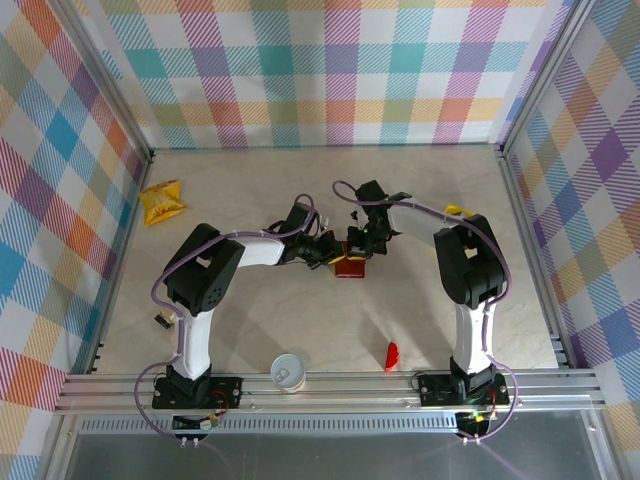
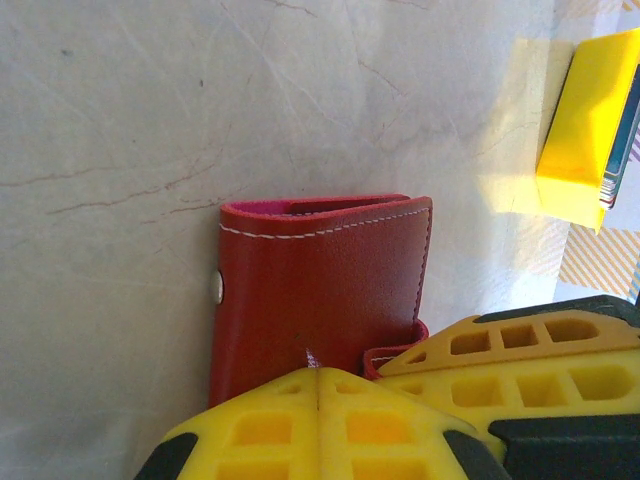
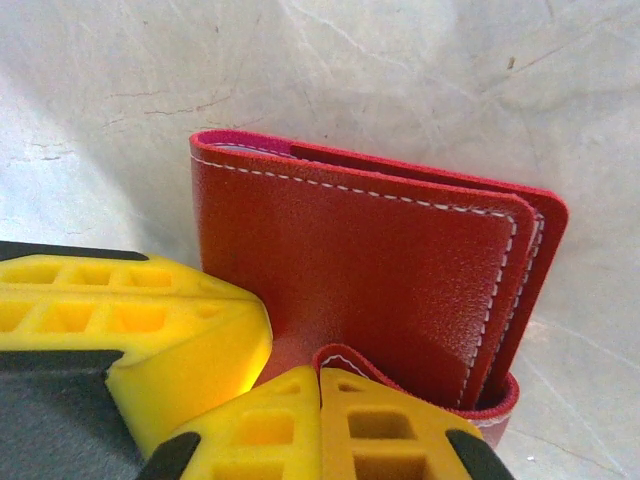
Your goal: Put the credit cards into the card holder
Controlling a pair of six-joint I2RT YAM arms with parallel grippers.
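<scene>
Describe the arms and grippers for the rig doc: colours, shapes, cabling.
The two arms match. The left arm and right arm have chunky black joint housings, white links and black bases. A lilac cable loops along each. The left gripper and right gripper have yellow fingers with rectangular cut-out pockets on black backing. No markings are legible.
</scene>
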